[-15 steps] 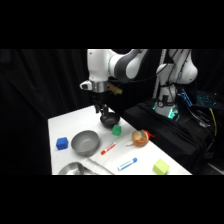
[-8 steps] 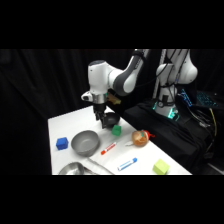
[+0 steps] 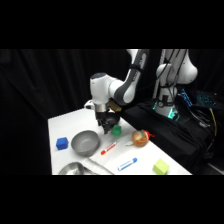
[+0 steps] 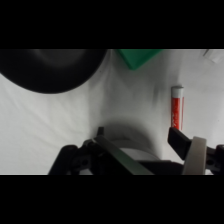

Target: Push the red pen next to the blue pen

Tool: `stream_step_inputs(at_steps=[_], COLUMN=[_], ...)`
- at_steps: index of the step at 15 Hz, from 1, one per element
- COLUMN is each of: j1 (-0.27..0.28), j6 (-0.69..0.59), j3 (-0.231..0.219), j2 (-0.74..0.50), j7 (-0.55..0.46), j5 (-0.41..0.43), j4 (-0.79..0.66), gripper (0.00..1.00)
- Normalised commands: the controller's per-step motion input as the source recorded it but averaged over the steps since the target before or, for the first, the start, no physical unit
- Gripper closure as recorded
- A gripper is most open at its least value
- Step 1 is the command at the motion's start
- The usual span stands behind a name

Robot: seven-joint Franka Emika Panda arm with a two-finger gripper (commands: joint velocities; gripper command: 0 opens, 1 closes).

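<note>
We saw the arm bend down from the upper right, its white elbow curved over the surface [image 3: 60, 125] and the gripper [image 3: 108, 126] hanging low above the middle, just behind the red pen [image 3: 108, 148] and beside the green block [image 3: 116, 131]. We could tell that the gripper was open; in the wrist view its black linkage and two fingers rose wide apart from the bottom edge.

Nearest the front edge lay a metal utensil [image 3: 80, 169] at the left, and the yellow-green block [image 3: 160, 166] toward the front right corner. Just behind them the blue pen [image 3: 127, 164], a slim white stick with blue ends, rested on a slant with bare white surface on both sides. The red pen lay a little farther in, apart from the blue pen, also slanted, between the grey bowl [image 3: 85, 143] and the round orange-red fruit [image 3: 140, 138]. In the wrist view the red pen [image 4: 177, 106] stood lengthwise just past the right fingertip, with open white surface to its left.

The bowl was round, smooth and dull grey, and the small blue cube [image 3: 62, 143] sat near the left edge beside it. The green block, hard-edged, sat farther back, close to the gripper. Beyond it sat a dark pan, and the surface ran on to the far corner, where it met black cloth.
</note>
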Motion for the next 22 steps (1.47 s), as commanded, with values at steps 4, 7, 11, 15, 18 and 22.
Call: stream_step_inputs(at_steps=[4,7,11,15,18,22], j1=[-0.038,-0.021,-0.01,0.002,0.04,0.124], j6=[0.23,0.2,0.19,0.18,0.17,0.12], j3=[0.022,0.005,0.0,-0.002,-0.02,-0.06], j2=[0.15,0.12,0.11,0.12,0.15,0.14], j7=[-0.05,-0.02,-0.01,0.01,0.05,0.11], j5=[0.012,-0.014,-0.019,-0.016,-0.033,-0.074], j4=[0.04,0.05,0.04,0.05,0.1,0.14], gripper=[0.0,0.0,0.0,0.0,0.0,0.0])
